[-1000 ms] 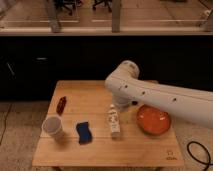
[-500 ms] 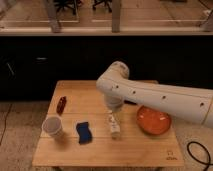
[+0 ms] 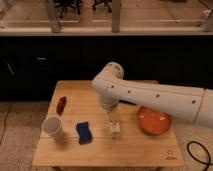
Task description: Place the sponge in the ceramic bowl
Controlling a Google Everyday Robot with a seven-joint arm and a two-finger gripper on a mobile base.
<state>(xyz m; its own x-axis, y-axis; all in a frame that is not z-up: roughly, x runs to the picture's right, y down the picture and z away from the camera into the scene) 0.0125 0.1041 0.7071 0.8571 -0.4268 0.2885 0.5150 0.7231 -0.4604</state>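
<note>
Hand (image 3: 113, 118) between sponge (image 3: 84, 132) and ceramic bowl (image 3: 154, 121), above white bottle (image 3: 115, 130)

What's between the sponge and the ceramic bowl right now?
Camera view: the white bottle sits between sponge and ceramic bowl; the gripper hangs just above that bottle.

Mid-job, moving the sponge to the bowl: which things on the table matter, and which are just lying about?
For the job: sponge, on the table left of centre; ceramic bowl, at the right; hand, hanging just over the white bottle, right of the sponge.
Lying about: white bottle; pale cup; dark oblong item near the left edge.
</note>
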